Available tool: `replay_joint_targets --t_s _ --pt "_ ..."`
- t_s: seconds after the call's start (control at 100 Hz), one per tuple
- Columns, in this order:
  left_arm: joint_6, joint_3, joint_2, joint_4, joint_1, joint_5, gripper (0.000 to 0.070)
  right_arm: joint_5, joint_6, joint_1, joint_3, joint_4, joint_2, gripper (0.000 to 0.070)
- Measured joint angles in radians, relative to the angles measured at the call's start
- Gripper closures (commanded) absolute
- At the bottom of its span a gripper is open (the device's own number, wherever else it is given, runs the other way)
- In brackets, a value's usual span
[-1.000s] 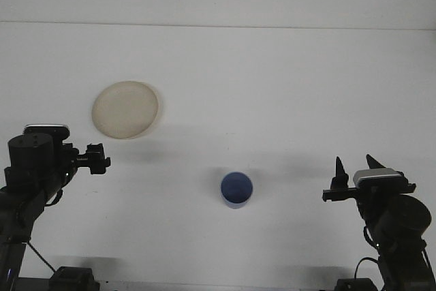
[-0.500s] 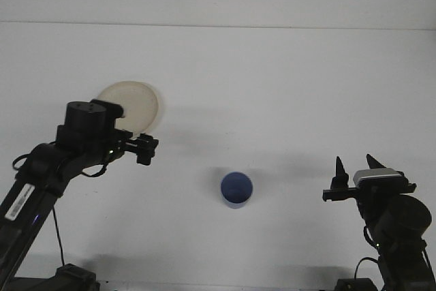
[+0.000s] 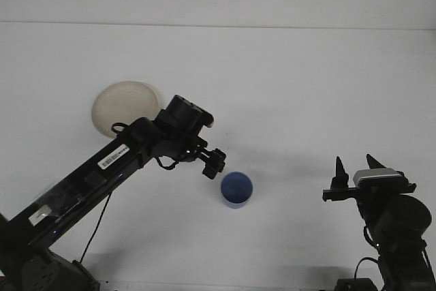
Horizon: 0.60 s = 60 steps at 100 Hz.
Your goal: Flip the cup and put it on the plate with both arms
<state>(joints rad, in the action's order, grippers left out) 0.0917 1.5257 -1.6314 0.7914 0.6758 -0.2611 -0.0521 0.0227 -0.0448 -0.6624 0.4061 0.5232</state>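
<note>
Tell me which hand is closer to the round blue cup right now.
Left. The left hand sits just beside the round blue cup, at its upper left; the right hand is far off to its right.

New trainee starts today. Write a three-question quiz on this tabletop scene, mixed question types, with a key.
1. True or false: the small blue round cup stands on the beige round plate.
2. Which pincer is nearest the cup? A left pincer B right pincer
3. Fill in: the right pincer's fingers are ____.

Key: 1 false, it stands on the white table, apart from the plate. 2 A. 3 open.
</note>
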Motion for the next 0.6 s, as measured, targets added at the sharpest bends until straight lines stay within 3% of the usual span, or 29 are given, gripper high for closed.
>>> replay_joint_targets --t_s 0.44,0.51,0.6 --pt "-0.006 0.007 -0.172 -0.006 0.098 0.000 0.0219 0.000 0.000 0.000 0.000 0.000 0.000 0.0243" --pt "-0.008 0.007 -0.190 -0.006 0.103 0.000 0.0305 0.000 0.000 0.000 0.000 0.000 0.000 0.0243" --pt "-0.008 0.007 -0.218 -0.006 0.107 0.000 0.0465 0.000 0.000 0.000 0.000 0.000 0.000 0.0243"
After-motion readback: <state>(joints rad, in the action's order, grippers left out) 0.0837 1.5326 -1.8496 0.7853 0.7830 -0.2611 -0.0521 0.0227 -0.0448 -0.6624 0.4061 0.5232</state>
